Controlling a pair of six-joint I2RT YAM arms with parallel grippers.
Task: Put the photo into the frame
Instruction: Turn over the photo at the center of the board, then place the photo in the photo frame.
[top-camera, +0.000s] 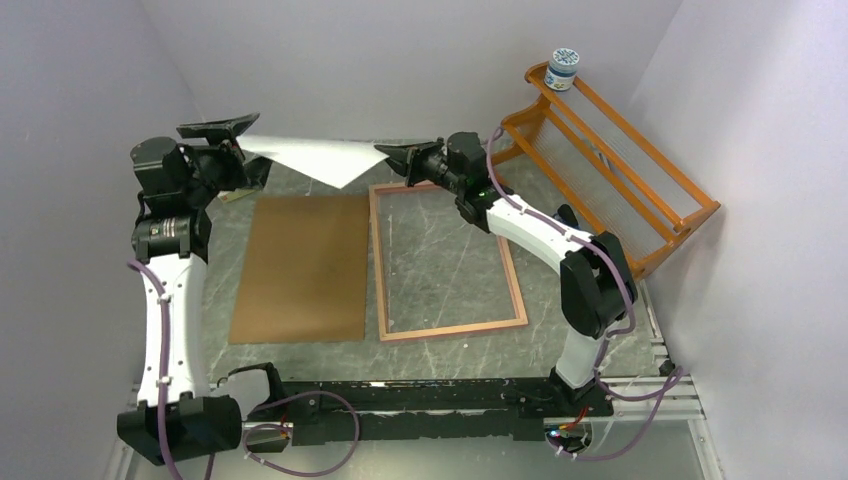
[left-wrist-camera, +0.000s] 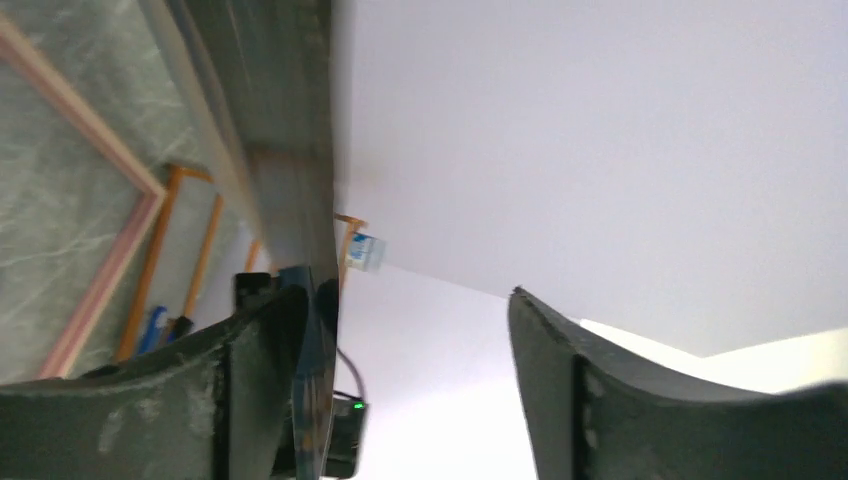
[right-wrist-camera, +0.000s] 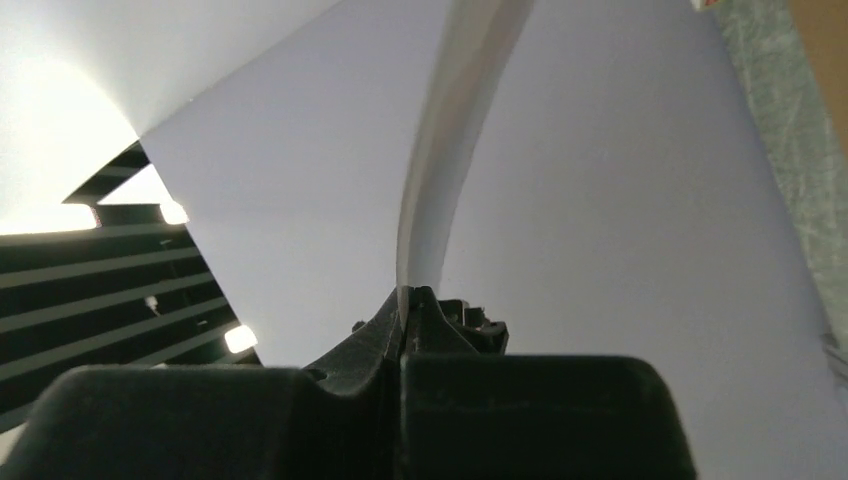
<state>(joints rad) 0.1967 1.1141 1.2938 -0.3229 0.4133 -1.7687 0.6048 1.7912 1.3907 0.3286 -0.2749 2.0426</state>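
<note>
Both arms reach to the table's far side with wrists raised: right gripper (top-camera: 390, 155) is pinched tight on one end of the photo (top-camera: 320, 160), while left gripper (top-camera: 225, 128) has its jaws spread, the other end lying against one finger (left-wrist-camera: 255, 390). Photo hangs pale back up, sagging over the far edges of the brown backing board (top-camera: 300, 265) and the frame (top-camera: 455, 328), which lie flat side by side, orange rack (top-camera: 610, 170) to their right. Both wrist views show the sheet nearly edge-on, dark bluish in the left one.
</note>
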